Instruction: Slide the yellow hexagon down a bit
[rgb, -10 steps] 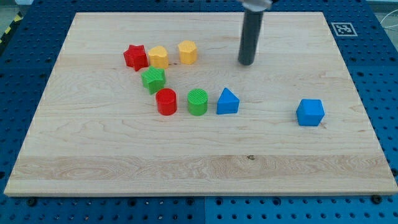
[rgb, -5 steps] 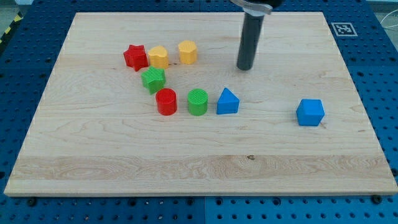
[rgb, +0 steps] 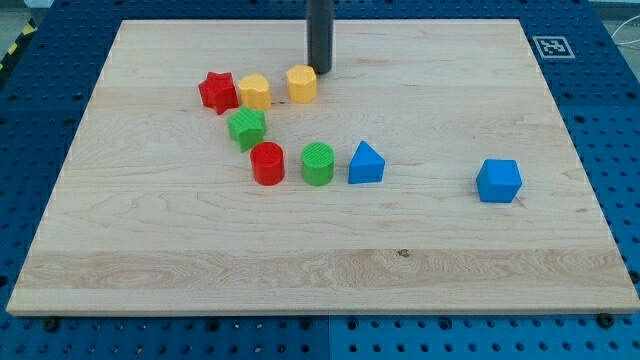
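Observation:
The yellow hexagon (rgb: 302, 83) sits on the wooden board (rgb: 320, 250) in the upper middle-left. My tip (rgb: 319, 71) stands just above and to the right of it, very close or touching; I cannot tell which. A second yellow block (rgb: 254, 91) lies just left of the hexagon, with a red star (rgb: 218, 91) touching its left side.
A green star (rgb: 246, 128) lies below the yellow blocks. Below that stand a red cylinder (rgb: 267, 163), a green cylinder (rgb: 318, 163) and a blue triangular block (rgb: 366, 163) in a row. A blue cube (rgb: 499, 181) sits alone at the right.
My tip has moved left and up, from the middle right of the hexagon to its upper right edge. No block has moved.

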